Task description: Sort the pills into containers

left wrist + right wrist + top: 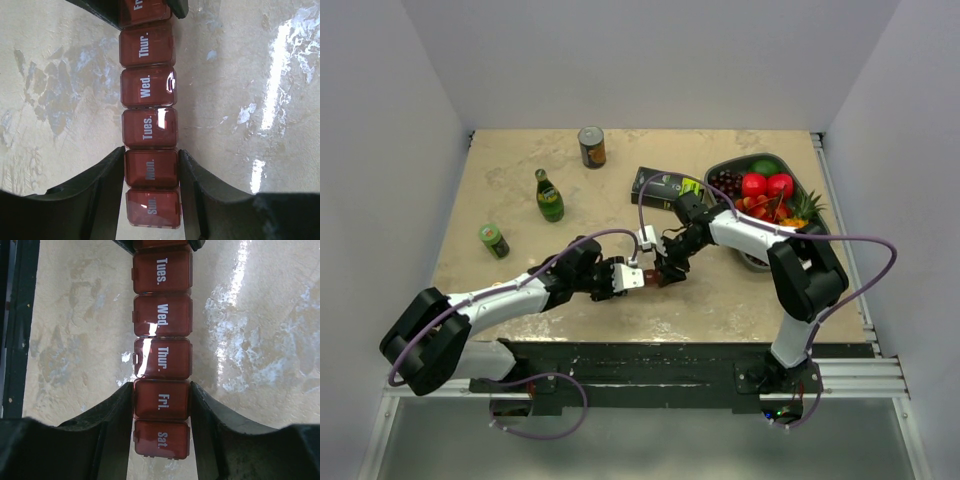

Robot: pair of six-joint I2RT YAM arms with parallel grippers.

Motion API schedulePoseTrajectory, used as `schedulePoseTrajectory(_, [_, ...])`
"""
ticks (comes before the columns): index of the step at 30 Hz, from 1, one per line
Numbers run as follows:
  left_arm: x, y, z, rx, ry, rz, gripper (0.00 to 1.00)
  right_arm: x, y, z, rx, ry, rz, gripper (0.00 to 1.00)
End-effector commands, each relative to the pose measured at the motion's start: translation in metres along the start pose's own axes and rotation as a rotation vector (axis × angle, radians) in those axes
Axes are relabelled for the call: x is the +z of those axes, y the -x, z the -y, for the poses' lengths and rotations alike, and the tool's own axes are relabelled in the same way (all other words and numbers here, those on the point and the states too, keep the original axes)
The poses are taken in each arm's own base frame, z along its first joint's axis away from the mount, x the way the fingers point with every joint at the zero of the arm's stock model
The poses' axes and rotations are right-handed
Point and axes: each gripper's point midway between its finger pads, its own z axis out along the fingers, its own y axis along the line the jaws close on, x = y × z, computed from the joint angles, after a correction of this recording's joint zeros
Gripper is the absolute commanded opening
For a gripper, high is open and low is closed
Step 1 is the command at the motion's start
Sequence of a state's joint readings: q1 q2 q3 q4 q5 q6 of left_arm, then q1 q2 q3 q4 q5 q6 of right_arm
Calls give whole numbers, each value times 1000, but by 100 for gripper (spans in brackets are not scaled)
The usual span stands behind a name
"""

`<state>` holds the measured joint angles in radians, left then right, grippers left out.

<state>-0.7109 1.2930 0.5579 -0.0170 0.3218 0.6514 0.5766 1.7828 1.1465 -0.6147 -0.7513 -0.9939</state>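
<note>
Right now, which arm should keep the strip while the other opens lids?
Left, narrowly: left gripper clamps the strip flush at Mon. Right gripper at Fri looks equally seated, so close call.

The containers (149, 95) are by the middle of the desk's (740, 295) near edge, with the left gripper (151, 170) clasping one end of the strip and the right gripper (161, 400) the other. The fruit tray (720, 166) sits in the far right corner, a box (665, 187) just left of it. A can (591, 146) stands at the far edge. A bottle (549, 195) stands nearer and leftward, and a small can (493, 241) is near the left edge.
</note>
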Motion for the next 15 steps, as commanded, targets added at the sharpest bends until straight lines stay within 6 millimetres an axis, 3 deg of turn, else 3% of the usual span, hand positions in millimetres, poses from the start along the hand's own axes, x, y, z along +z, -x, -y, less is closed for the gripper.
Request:
schedulePoseTrajectory(1, [-3,27,-16,94,65,89,0,1,14,-11,90,77,53,40])
schedulePoseTrajectory(3, [-2,26,-12,99,51,87,0,-2,14,-5,88,49,55,55])
schedulePoseTrajectory(6, [0,25,-8,99,29,86,0,-4,12,5,105,-8,50,67])
schedulePoseTrajectory(15, [4,21,-1,88,-11,73,0,-20,15,25,118,-132,64,66])
